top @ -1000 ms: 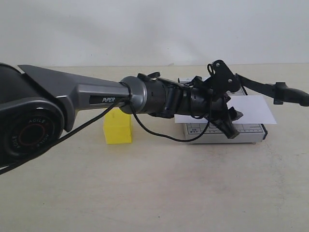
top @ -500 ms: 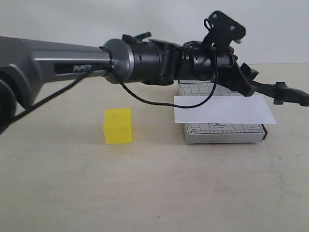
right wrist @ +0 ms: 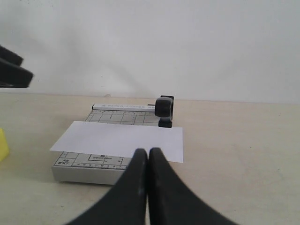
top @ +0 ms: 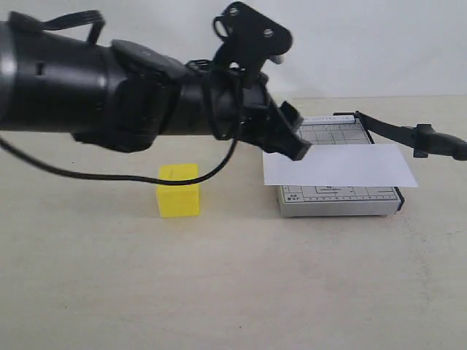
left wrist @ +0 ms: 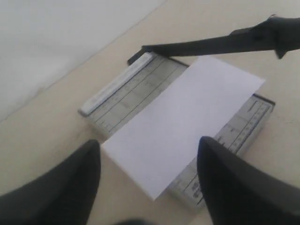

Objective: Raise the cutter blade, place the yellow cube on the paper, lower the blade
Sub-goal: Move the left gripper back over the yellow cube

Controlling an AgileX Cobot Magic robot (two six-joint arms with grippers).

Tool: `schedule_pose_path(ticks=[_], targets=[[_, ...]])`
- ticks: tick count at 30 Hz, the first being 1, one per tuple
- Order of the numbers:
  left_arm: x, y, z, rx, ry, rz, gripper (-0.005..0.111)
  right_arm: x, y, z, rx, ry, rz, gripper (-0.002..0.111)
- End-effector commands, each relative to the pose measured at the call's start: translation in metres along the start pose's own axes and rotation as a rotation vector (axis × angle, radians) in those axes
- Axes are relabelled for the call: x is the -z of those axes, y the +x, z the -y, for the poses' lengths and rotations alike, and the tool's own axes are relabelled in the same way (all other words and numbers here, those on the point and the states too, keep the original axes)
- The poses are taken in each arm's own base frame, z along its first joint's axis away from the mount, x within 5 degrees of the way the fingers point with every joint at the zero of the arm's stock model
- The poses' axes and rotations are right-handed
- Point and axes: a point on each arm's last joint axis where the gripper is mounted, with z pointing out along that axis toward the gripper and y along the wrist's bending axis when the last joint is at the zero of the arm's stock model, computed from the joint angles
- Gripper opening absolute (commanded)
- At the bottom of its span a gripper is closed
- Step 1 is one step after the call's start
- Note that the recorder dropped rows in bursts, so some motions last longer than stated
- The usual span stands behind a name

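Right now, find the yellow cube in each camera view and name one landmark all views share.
Exterior view: yellow cube on the table, left of the cutter base.
Left wrist view: not in it.
Right wrist view: only a sliver of the yellow cube, cut off by the picture's edge.
Shared landmark: the white paper lying across the cutter base.

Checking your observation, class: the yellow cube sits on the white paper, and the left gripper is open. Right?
No: the exterior view shows the yellow cube on the table, not on the white paper. The left gripper is open.
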Motion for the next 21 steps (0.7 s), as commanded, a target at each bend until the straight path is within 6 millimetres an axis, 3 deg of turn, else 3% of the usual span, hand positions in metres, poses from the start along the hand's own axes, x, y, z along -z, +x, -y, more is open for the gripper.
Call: schedule_pose_path(ticks=[1,6,12,21], targets=[[0.047,0.015,-0.034,0.268,-0.343,-0.058,0.060,0.000,-0.001,0.000,0.000,0.000,0.012,0.000],[0.045,0.021,-0.038,0.259,-0.413,-0.086,0.079,0.000,-0.001,0.000,0.000,0.000,0.012,0.000],[0.022,0.042,-0.033,0.302,-0.420,-0.153,0.080,0.000,-0.001,0.000,0.002,0.000,0.012,0.000],[0.010,0.061,-0.037,0.334,-0.526,-0.206,0.080,0.000,-0.001,0.000,0.002,0.000,0.012,0.000]])
